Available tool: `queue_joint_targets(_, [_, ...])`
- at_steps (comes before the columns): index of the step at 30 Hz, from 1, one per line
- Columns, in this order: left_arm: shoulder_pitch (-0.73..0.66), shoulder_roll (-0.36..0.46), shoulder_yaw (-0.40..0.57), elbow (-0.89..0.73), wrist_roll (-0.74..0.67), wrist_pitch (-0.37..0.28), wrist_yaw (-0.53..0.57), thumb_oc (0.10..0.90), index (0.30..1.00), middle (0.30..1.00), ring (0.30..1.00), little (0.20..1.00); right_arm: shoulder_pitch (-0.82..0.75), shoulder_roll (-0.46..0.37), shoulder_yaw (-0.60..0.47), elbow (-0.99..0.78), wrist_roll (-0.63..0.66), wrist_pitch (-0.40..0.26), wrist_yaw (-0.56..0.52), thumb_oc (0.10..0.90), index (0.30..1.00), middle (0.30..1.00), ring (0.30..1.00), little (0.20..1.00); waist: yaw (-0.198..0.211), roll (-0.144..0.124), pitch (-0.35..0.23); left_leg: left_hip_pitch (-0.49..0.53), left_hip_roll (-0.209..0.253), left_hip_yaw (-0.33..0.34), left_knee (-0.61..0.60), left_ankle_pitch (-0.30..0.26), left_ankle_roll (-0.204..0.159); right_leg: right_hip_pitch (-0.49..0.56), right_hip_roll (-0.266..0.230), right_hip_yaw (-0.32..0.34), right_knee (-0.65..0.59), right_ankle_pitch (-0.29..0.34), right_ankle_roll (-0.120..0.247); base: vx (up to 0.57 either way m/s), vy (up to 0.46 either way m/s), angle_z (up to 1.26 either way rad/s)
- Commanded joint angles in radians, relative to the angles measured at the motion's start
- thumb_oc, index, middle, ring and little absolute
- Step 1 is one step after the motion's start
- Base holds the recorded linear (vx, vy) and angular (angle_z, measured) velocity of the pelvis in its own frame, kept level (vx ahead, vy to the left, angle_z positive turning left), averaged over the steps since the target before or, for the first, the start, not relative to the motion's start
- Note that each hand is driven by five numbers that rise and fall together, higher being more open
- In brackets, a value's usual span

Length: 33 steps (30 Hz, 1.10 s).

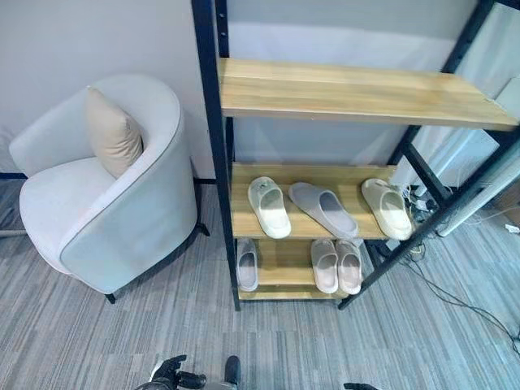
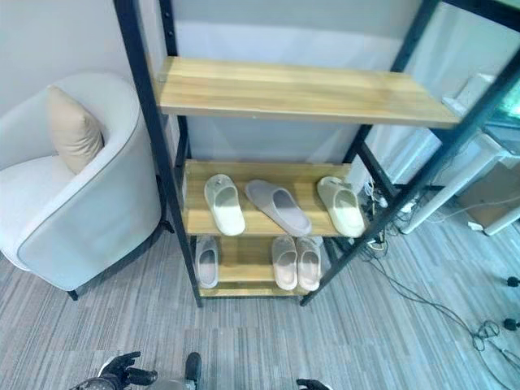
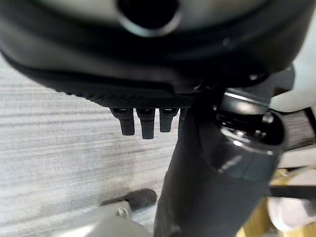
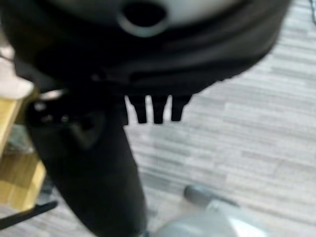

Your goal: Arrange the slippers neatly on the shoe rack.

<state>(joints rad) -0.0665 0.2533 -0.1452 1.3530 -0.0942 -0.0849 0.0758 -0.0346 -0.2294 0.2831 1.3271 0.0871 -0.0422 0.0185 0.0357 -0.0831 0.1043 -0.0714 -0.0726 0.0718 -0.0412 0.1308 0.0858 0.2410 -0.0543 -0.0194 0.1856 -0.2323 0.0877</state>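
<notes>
The shoe rack [image 1: 213, 154] has a black frame and wooden shelves. On its middle shelf a cream slipper [image 1: 269, 206] lies at the left and another cream slipper [image 1: 387, 208] at the right. A grey slipper [image 1: 323, 209] lies askew between them. The bottom shelf holds a lone grey slipper [image 1: 247, 264] at the left and a beige pair [image 1: 336, 266] side by side. My left hand [image 1: 171, 374] and right hand [image 2: 313, 384] hang low over the carpet, far short of the rack. The left fingers [image 3: 142, 126] and the right fingers [image 4: 157, 111] are straight and hold nothing.
A white armchair [image 1: 122, 219] with a beige cushion [image 1: 114, 134] stands left of the rack, close to its post. The top shelf [image 1: 349, 91] is bare wood. Cables [image 1: 455, 296] trail across the grey carpet to the right of the rack.
</notes>
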Motion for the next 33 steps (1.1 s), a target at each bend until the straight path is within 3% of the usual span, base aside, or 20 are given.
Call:
queue_joint_targets(1, [-0.003,0.006,-0.031,-0.017,0.029,-0.007,0.012,0.8,0.9,0.9,0.9,0.9,0.004,-0.056,-0.019,-0.058,-0.011,-0.01,-0.007,0.8,0.9,0.9,0.9,0.9,-0.001,0.031,0.009,-0.048,0.06,0.012,0.163,-0.135,-0.068,-0.194,0.018,0.003,0.179,0.21,0.091,0.02,0.121,-0.15])
queue_joint_targets(3, [-0.017,0.008,-0.041,-0.028,0.03,-0.012,0.022,0.8,0.9,0.9,0.9,0.9,-0.004,-0.055,-0.042,-0.083,0.009,-0.013,-0.016,0.8,0.9,0.9,0.9,0.9,-0.014,0.053,0.024,-0.008,0.065,0.019,0.156,-0.156,-0.054,-0.264,-0.022,-0.054,0.294,0.248,0.11,0.08,0.14,-0.09])
queue_joint_targets(5, [-0.027,0.009,-0.048,-0.036,0.033,-0.013,0.028,0.8,0.9,0.9,0.9,0.9,-0.003,-0.059,-0.069,-0.097,0.033,-0.021,-0.027,0.8,0.9,0.9,0.9,0.9,-0.033,0.067,0.028,0.037,0.064,0.022,0.14,-0.178,-0.051,-0.293,-0.071,-0.122,0.283,0.242,0.09,0.17,0.104,-0.1])
queue_joint_targets(7, [-0.032,0.009,-0.051,-0.04,0.029,-0.015,0.029,0.8,0.9,0.9,0.9,0.9,-0.003,-0.063,-0.079,-0.1,0.045,-0.026,-0.036,0.8,0.9,0.9,0.9,0.9,-0.043,0.071,0.03,0.053,0.061,0.016,0.136,-0.187,-0.052,-0.297,-0.08,-0.138,0.243,0.223,0.075,0.14,0.013,-0.07])
queue_joint_targets(9, [-0.041,0.009,-0.052,-0.038,0.03,-0.018,0.031,0.8,0.9,0.9,0.9,0.9,-0.004,-0.073,-0.097,-0.103,0.053,-0.028,-0.053,0.8,0.9,0.9,0.9,0.9,-0.068,0.074,0.033,0.076,0.059,0.0,0.141,-0.211,-0.058,-0.318,-0.082,-0.12,0.131,0.189,0.056,0.17,-0.057,0.12])
queue_joint_targets(13, [-0.04,0.009,-0.061,-0.022,0.043,-0.022,0.031,0.8,0.9,0.9,0.9,0.9,-0.002,-0.085,-0.107,-0.098,0.052,-0.025,-0.066,0.8,0.9,0.9,0.9,0.9,-0.098,0.071,0.035,0.112,0.059,-0.026,0.143,-0.237,-0.073,-0.349,-0.088,-0.019,0.024,0.219,0.067,0.15,-0.107,0.19])
queue_joint_targets(14, [-0.049,0.013,-0.093,0.004,0.051,-0.015,0.028,0.8,0.9,0.9,0.9,0.9,-0.134,-0.09,-0.1,-0.062,0.078,0.016,-0.094,0.8,0.9,0.9,0.9,0.9,-0.087,0.064,0.025,0.124,0.055,-0.043,0.146,-0.247,-0.077,-0.332,-0.085,-0.003,-0.003,0.22,0.069,0.17,-0.117,0.17])
queue_joint_targets(16, [-0.031,0.014,-0.062,-0.006,0.048,-0.023,0.029,0.8,0.9,0.9,0.9,0.9,-0.009,-0.102,-0.12,-0.126,0.095,-0.028,-0.061,0.8,0.9,0.9,0.9,0.9,-0.096,0.062,0.018,0.132,0.051,-0.052,0.153,-0.256,-0.08,-0.322,-0.075,0.029,-0.01,0.221,0.069,0.16,-0.149,0.44])
queue_joint_targets(18, [-0.011,0.011,-0.063,-0.005,0.061,-0.027,0.03,0.8,0.9,0.9,0.9,0.9,-0.04,-0.107,-0.12,-0.144,0.095,-0.042,-0.095,0.8,0.9,0.9,0.9,0.9,-0.081,0.056,-0.001,0.137,0.051,-0.056,0.152,-0.257,-0.087,-0.278,-0.065,0.028,-0.057,0.212,0.06,0.09,-0.141,0.32])
queue_joint_targets(23, [0.033,0.012,-0.03,-0.014,0.063,-0.039,0.018,0.8,0.9,0.9,0.9,0.9,0.071,-0.171,-0.178,-0.357,0.227,-0.102,-0.015,0.8,0.9,0.9,0.9,0.9,-0.093,0.053,-0.013,0.146,0.077,-0.053,0.107,-0.228,-0.107,-0.233,-0.041,0.025,-0.125,0.21,0.045,0.0,-0.128,-0.06])
queue_joint_targets(33, [0.035,-0.028,-0.06,-0.01,0.08,-0.036,0.025,0.8,0.9,0.9,0.9,0.9,0.062,-0.132,-0.092,-0.501,0.232,-0.134,0.003,0.8,0.9,0.9,0.9,0.9,-0.087,0.067,-0.031,0.18,0.094,-0.07,0.024,-0.195,-0.118,-0.171,-0.031,-0.007,-0.198,0.204,0.03,0.0,-0.04,0.0])
